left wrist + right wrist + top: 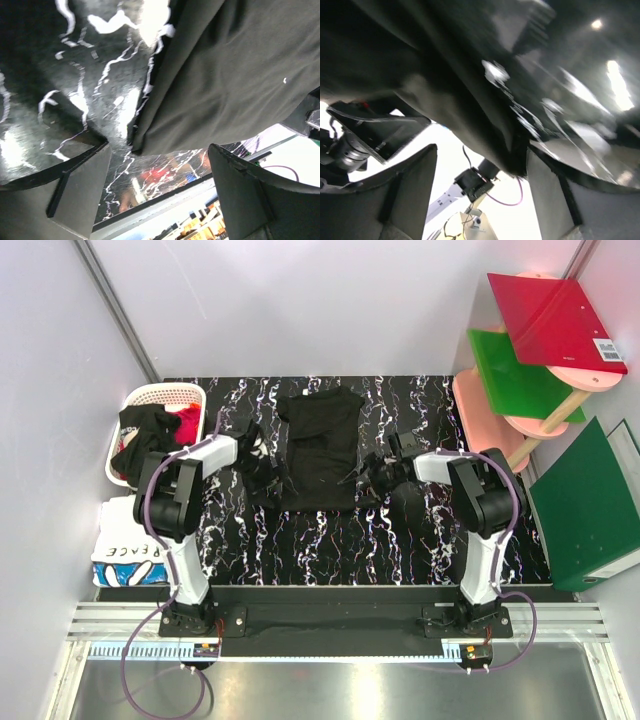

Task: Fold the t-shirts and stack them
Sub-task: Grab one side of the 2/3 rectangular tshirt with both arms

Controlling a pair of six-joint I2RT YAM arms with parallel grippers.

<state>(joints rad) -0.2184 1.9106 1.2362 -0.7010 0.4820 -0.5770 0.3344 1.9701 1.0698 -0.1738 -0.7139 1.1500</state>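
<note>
A black t-shirt point(318, 445) lies spread in the middle of the black marbled table point(400, 540). My left gripper point(268, 476) is at its lower left edge. In the left wrist view it point(159, 147) is open, and the shirt's corner point(225, 75) lies just beyond the fingertips. My right gripper point(366, 477) is at the shirt's lower right edge. In the right wrist view it point(481, 149) is open, and a fold of the black shirt point(445, 65) hangs by the right finger point(545, 190). A folded white shirt lettered "PEACE" point(130, 555) lies at the left.
A white slatted basket point(190, 392) at the back left holds black point(145, 430) and red point(188, 423) shirts. A pink stand with red point(555, 318) and green point(520, 375) folders and a green binder point(590, 505) stand at the right.
</note>
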